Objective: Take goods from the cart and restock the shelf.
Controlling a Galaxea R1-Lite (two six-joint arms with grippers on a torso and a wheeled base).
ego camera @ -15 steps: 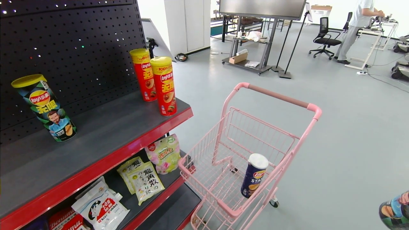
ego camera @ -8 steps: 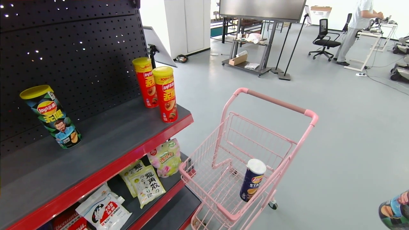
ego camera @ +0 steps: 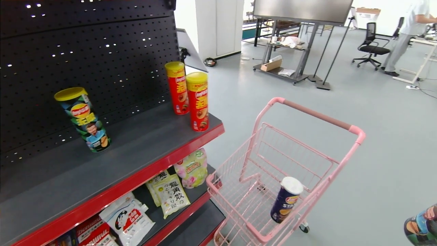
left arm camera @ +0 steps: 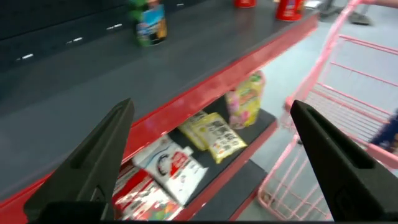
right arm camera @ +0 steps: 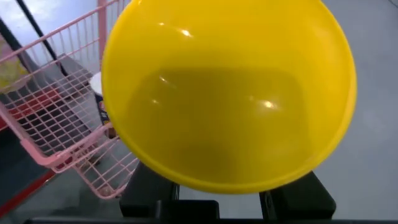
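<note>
Pink wire cart (ego camera: pixel 315 114) stands beside a grey-topped, red-edged shelf (ego camera: pixel 143 147) on a pale grey floor (ego camera: pixel 382 112).
The right gripper (right arm camera: pixel 219 199) clasps a yellow-lidded can (right arm camera: pixel 230 93) off to the cart's right. The left gripper (left arm camera: pixel 211 106) hangs before the shelf edge, its fingers spread wide. A blue can (ego camera: pixel 286 201) stands in the cart. Two red cans (ego camera: pixel 197 102) and a dark can (ego camera: pixel 84 119) stand upright on the shelf against black pegboard (ego camera: pixel 95 51).

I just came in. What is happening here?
A robot is restocking the shelf from the pink cart. Its right hand is shut on a yellow-lidded chip can, held beside the cart. Its left hand is open and empty in front of the shelf. One dark blue can stands in the cart; three cans stand on the shelf.
</note>
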